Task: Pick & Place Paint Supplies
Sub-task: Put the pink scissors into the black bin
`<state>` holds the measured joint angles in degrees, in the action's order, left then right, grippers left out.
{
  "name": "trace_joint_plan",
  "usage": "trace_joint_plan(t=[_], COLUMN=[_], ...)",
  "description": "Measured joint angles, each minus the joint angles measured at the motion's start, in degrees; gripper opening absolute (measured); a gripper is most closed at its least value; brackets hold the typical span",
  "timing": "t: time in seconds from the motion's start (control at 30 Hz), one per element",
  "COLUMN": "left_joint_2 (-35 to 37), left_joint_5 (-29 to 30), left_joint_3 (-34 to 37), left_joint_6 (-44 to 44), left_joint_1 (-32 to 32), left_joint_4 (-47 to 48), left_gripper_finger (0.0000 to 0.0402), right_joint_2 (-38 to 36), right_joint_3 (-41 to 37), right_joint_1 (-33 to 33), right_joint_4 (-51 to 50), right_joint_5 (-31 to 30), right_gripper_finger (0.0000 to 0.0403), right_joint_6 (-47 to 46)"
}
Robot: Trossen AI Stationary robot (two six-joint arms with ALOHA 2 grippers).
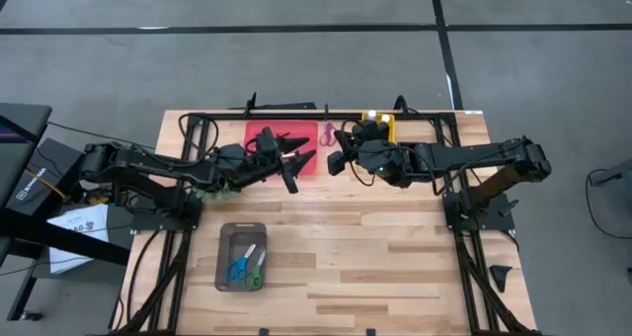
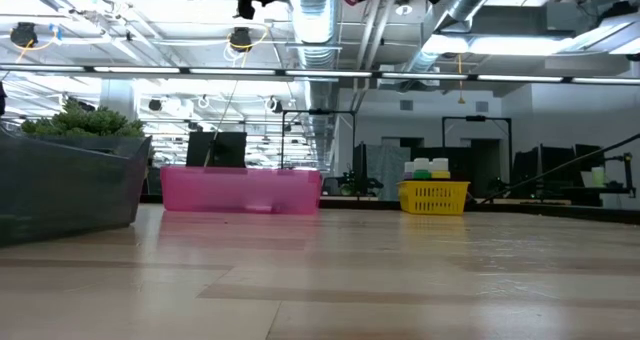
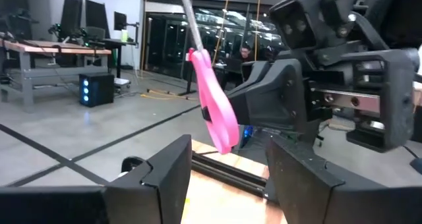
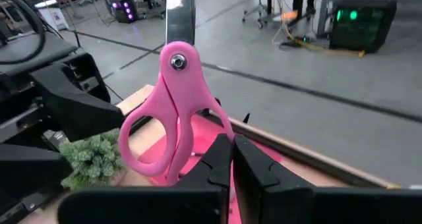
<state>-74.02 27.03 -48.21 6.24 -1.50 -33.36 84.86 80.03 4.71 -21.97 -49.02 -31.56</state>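
Observation:
A pair of pink scissors (image 4: 173,112) hangs in the air over the far middle of the table (image 1: 395,247), with my right gripper (image 4: 232,159) shut on them. Their blades (image 4: 180,13) point up. My left gripper (image 3: 224,174) stands open close by on their left, fingers level and pointing at the scissors (image 3: 214,109) without touching them. Small bottles (image 2: 430,166) stand in a yellow basket (image 2: 433,196) at the far edge. No paintbrush shows. My right gripper pinches one handle loop (image 4: 216,133) of the scissors between its two shut fingers. The fingers come roughly level from the table's right. The scissors stand upright with the handles low and the blades up, lifted clear of the table just right of the pink tray.
A pink tray (image 1: 281,150) lies at the far middle under the left gripper. A grey bin (image 1: 243,259) nearer the front holds blue and green scissors. A fuzzy green tuft (image 4: 92,159) sits by the left arm. Bare wood lies to the front right.

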Motion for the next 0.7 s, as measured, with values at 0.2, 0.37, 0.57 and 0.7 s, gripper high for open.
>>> trace_joint_plan(t=[0.2,0.37,0.57,0.7], left_joint_2=[0.0,0.0,0.0,0.0], left_joint_5=[1.12,2.01,1.49,1.32], left_joint_3=[0.0,0.0,0.0,0.0], left_joint_6=[-4.1,-6.87,-7.43,-7.69], left_joint_1=[0.94,0.94,1.62,2.33], left_joint_4=[-0.22,-0.19,-1.12,-1.28], left_gripper_finger=[0.0182,0.0182,0.0182,0.0182], right_joint_2=[0.84,0.76,0.86,2.97], right_joint_3=[-0.04,0.03,0.02,0.01], right_joint_1=[-0.91,-2.25,-3.38,-3.38], right_joint_4=[5.11,5.31,7.73,8.4], right_joint_5=[0.59,1.35,5.71,6.91], right_gripper_finger=[0.0,0.0,0.0,0.0], right_joint_6=[4.6,4.64,7.58,8.22])
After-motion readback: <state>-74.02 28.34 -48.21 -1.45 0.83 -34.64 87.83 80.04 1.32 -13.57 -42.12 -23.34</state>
